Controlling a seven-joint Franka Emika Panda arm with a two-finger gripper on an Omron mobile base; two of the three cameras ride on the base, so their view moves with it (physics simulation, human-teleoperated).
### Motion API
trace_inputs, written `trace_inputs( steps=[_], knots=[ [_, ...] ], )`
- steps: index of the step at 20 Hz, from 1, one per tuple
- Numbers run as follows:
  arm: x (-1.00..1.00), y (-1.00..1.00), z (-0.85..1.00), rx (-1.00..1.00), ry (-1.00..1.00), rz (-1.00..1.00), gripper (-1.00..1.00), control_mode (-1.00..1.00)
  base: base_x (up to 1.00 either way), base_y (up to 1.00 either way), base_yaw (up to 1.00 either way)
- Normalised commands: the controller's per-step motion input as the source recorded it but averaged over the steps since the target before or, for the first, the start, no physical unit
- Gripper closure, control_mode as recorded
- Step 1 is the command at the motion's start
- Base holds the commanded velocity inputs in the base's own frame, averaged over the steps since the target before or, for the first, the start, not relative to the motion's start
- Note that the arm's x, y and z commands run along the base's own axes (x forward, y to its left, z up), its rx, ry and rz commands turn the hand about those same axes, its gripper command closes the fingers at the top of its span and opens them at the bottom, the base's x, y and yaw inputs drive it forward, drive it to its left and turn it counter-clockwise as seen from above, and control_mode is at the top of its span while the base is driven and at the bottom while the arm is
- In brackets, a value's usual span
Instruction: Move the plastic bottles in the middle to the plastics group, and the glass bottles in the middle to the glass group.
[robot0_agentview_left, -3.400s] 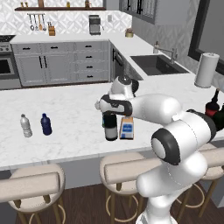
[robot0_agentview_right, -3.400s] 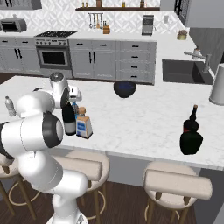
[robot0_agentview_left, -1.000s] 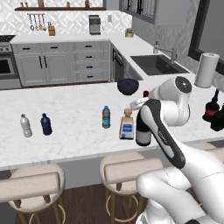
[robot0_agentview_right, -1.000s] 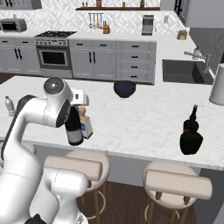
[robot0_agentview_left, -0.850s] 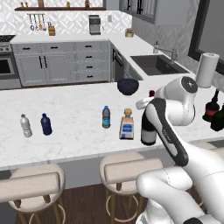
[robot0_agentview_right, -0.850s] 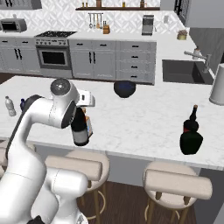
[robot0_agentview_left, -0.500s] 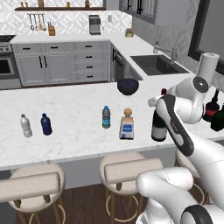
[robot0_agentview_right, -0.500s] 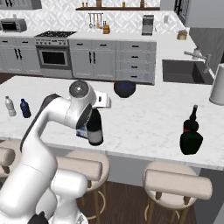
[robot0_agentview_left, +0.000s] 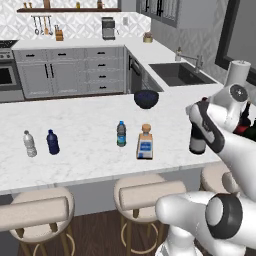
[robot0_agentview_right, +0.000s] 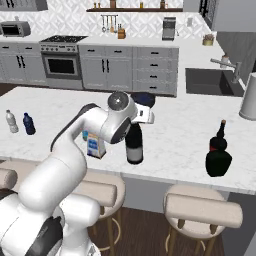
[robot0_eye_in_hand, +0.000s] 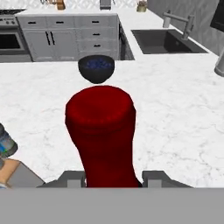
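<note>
Claw (robot0_eye_in_hand: 112, 177) clamped on wine bottle (robot0_agentview_right: 134, 145), carried right since earlier, past squarish bottle (robot0_agentview_left: 145, 144)

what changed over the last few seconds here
The end effector, shut on the wine bottle, carried it from beside the square bottle in the middle along the counter toward the glass group; it has not reached them. The water bottle, square bottle, two small plastic bottles and dark bowl stayed put.

No text can be read in these pictures. The square bottle (robot0_agentview_left: 145, 144) has a blue label, but its print is too blurred.
</note>
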Motion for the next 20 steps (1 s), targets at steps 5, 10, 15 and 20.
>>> trace_inputs(
  steps=[5,10,15,20],
  knots=[
    [0.15,-0.90,0.00,0.00,0.05,-0.32,1.00,-1.00,0.00,0.00,0.00],
    [0.15,-0.89,-0.03,0.00,0.00,-0.31,1.00,-1.00,0.00,0.00,0.00],
    [0.10,-0.77,-0.19,0.01,-0.04,-0.22,1.00,-1.00,0.00,0.00,0.00],
    [0.36,-0.50,-0.12,0.00,0.00,-0.18,1.00,-1.00,0.00,0.00,0.00]
  ],
)
